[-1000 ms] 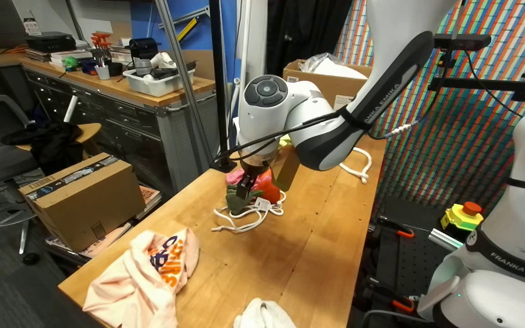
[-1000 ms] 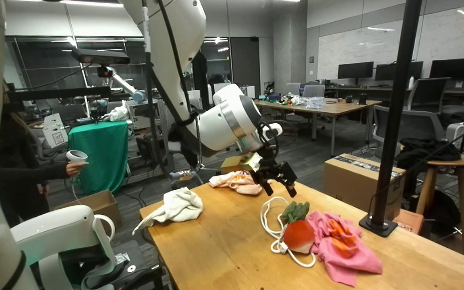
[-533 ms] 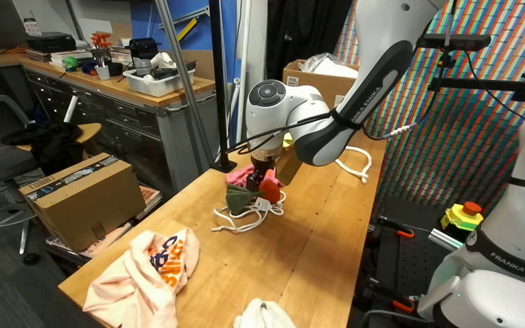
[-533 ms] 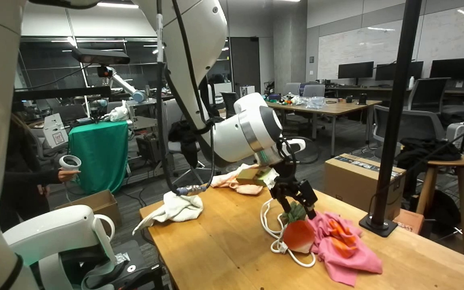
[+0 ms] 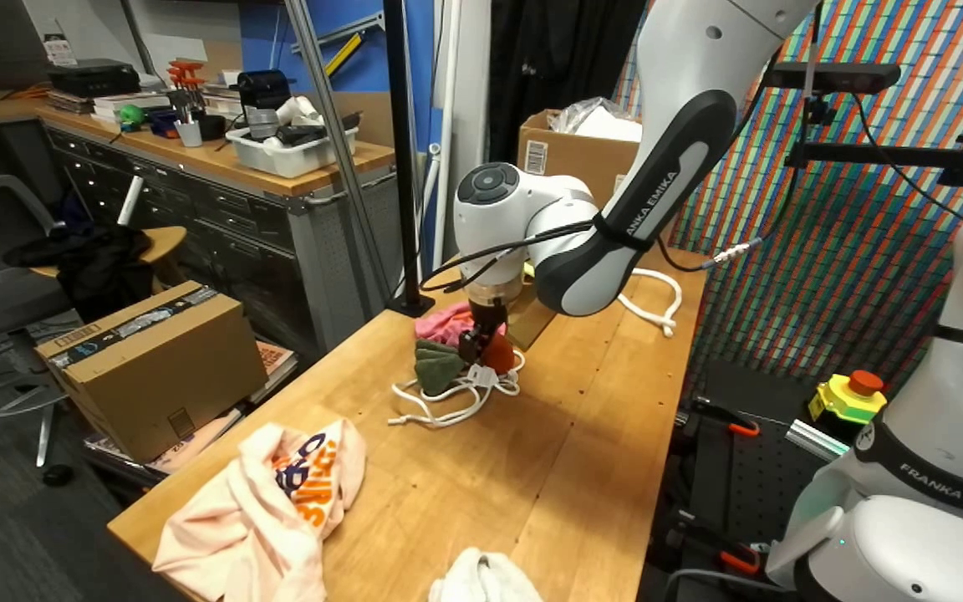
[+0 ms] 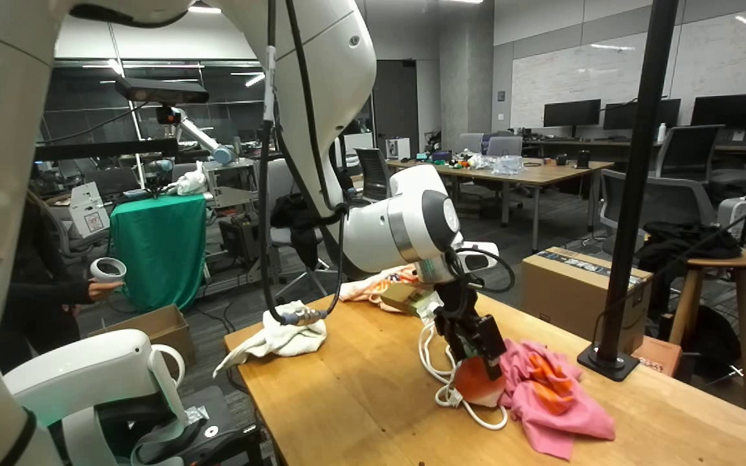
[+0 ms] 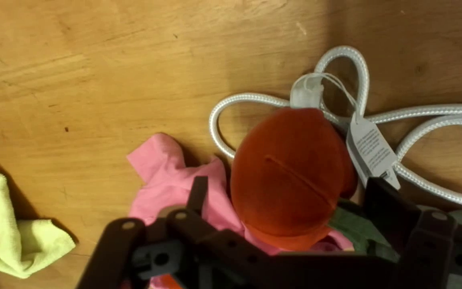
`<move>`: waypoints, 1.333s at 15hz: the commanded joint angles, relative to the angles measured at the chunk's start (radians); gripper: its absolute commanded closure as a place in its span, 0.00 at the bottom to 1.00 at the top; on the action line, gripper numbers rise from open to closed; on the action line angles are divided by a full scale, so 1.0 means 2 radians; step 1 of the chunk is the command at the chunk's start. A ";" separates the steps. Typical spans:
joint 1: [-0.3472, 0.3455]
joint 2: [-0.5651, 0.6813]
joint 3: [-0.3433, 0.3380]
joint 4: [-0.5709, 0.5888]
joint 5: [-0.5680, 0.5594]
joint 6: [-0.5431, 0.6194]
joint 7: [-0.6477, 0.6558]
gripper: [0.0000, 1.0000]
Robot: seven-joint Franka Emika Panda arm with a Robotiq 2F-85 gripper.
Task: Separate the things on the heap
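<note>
The black two-fingered robot gripper [image 7: 288,188] is released, its fingers [image 7: 199,194] spread wide, low over the jumbled heap [image 6: 473,388] of soft things on the light-brown wooden tabletop [image 5: 582,493]. In the wrist view a rounded orange-red plush piece [image 7: 291,172] lies between the fingertips; whether either one touches it cannot be told.

With that plush as the hub in the wrist view, a dark green cloth piece [image 7: 357,226] adjoins it at 4 o'clock, partly hidden by a finger. A thick white braided cord [image 7: 435,110] loops beside it from 10 round to 3 o'clock, and a white printed label [image 7: 371,150] sits between 2 and 3. A pink cloth with orange print [image 7: 175,182] spreads against it from 9 down to 6 o'clock. A yellow-green towelling cloth [image 7: 14,237] lies well apart, between 8 and 9.

With the gripper as the hub in an exterior view, a peach cloth with orange and dark lettering [image 5: 231,518] lies crumpled at 8 o'clock, a white cloth [image 5: 486,577], only partly in view, at 6, and another white cord [image 5: 668,322] between 2 and 3, each apart from the heap. A taped brown cardboard box [image 5: 155,376] stands off the table at 9 o'clock.
</note>
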 commanded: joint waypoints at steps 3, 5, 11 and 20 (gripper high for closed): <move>-0.001 0.011 -0.011 0.006 0.026 0.003 -0.018 0.32; -0.001 0.013 -0.013 0.005 0.034 0.003 -0.021 0.50; 0.002 0.007 -0.017 0.001 0.058 -0.003 -0.035 0.92; -0.002 -0.053 -0.024 -0.028 0.080 -0.051 -0.087 0.95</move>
